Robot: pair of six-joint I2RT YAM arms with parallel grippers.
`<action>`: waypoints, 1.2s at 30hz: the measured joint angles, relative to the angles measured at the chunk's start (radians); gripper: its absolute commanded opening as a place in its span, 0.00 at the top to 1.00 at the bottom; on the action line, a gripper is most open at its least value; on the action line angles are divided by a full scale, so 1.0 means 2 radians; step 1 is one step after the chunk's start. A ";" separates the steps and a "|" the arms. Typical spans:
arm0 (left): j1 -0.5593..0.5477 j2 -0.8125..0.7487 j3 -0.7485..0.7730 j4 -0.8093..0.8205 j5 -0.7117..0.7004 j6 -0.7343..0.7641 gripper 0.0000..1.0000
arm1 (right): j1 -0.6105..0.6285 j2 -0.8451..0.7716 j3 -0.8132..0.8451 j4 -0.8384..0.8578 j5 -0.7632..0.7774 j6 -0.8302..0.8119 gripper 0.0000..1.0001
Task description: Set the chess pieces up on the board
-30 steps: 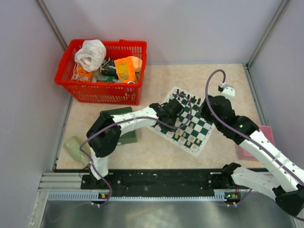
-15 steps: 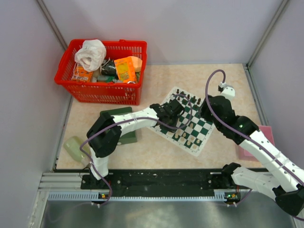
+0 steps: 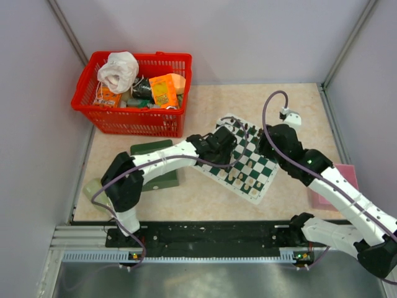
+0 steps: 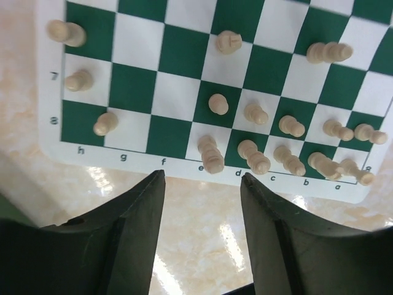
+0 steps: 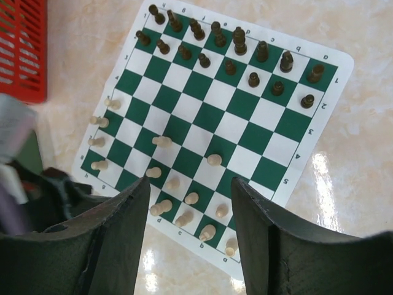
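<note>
board (image 5: 222,117) middle mostly free | chess pieces (image 5: 239,40) crowd both ends

board (image 4: 175,58) border | letters a–h | numbers 7, 8, 2, 3, 4, 5

— What carries everything?
— A glossy beige marbled table (image 3: 298,105).
— What's directly on it?
— The board (image 3: 263,162) in the middle, a red basket (image 3: 133,121) at the far left, a dark green tray (image 3: 155,149) beside the board, a pale green block (image 3: 96,189) at the left edge, and a pink slab (image 3: 321,198) on the right.

One board (image 5: 209,117) holds sixteen black pieces (image 5: 239,39) and sixteen cream pieces (image 5: 214,160).
</note>
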 measured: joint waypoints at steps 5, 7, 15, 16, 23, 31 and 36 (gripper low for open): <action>0.000 -0.073 -0.013 0.001 -0.048 0.000 0.30 | -0.003 0.030 0.001 0.002 -0.021 -0.008 0.44; 0.000 -0.106 -0.023 0.002 -0.071 -0.002 0.27 | -0.008 0.043 0.002 0.005 -0.035 -0.012 0.44; 0.010 -0.183 -0.093 -0.001 -0.149 -0.024 0.13 | -0.021 0.133 0.029 0.020 -0.106 -0.034 0.44; 0.013 -0.192 -0.106 -0.004 -0.158 -0.028 0.12 | -0.022 0.147 0.032 0.023 -0.115 -0.036 0.44; 0.036 -0.255 -0.156 -0.015 -0.179 -0.042 0.01 | -0.022 0.215 0.057 0.026 -0.159 -0.048 0.44; 0.071 -0.314 -0.190 -0.016 -0.181 -0.045 0.01 | -0.022 0.256 0.088 0.025 -0.164 -0.060 0.44; 0.097 -0.336 -0.211 -0.017 -0.177 -0.045 0.01 | -0.033 0.260 0.090 0.012 -0.148 -0.060 0.46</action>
